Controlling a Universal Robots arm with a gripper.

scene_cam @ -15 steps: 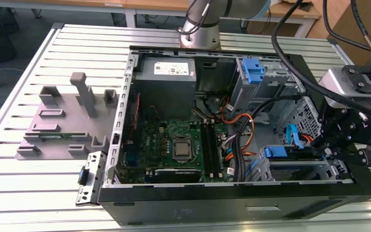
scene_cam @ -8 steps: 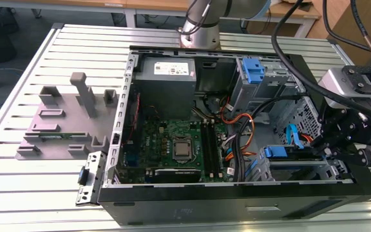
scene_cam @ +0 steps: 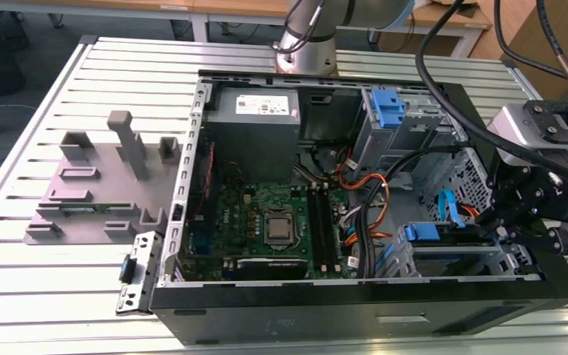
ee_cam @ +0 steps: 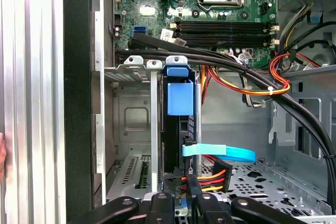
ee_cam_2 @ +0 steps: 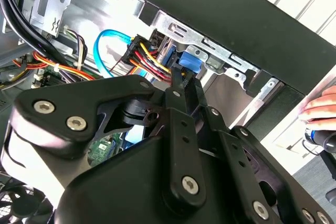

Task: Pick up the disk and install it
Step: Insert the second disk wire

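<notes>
An open black computer case lies on a slatted metal table, its motherboard facing up. A grey power supply sits at the case's far end, and a grey fixture block stands on the table at the exterior view's left. The gripper hangs at the drive cage on the exterior view's right. The disk stands on edge in the cage, blue rail showing. The narrowly spaced fingers sit at its cable end; whether they clamp it cannot be told.
</notes>
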